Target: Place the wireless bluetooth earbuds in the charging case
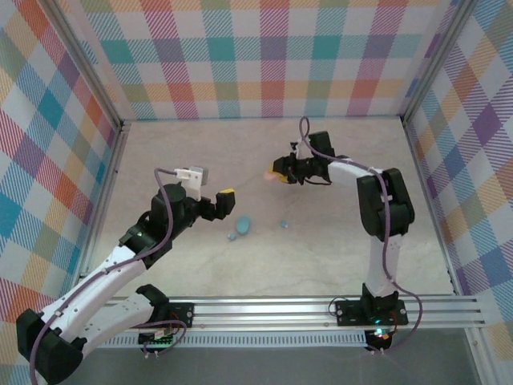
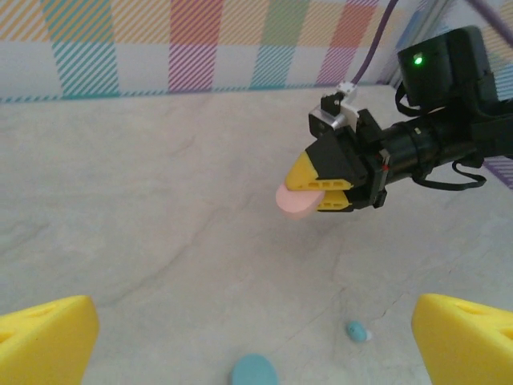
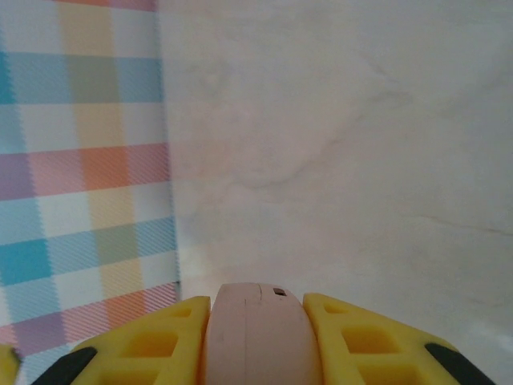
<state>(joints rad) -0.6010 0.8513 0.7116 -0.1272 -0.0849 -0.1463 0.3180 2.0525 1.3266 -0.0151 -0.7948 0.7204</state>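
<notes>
Wide-spread yellow fingers (image 2: 48, 343) frame the left wrist view: the left gripper (image 2: 255, 321) is open and empty, high over the table (image 2: 144, 200). One light blue earbud (image 2: 357, 330) lies on the table nearer its right finger, with the blue case (image 2: 254, 372) close by. A second blue earbud (image 1: 232, 237) lies just beside that case. Beyond them, the right gripper (image 2: 325, 191) pinches the pink case (image 2: 293, 202) clear of the table. The right arm (image 1: 383, 200) stands elbow-high with its forearm level, and the left arm (image 1: 120, 265) stretches diagonally forward.
</notes>
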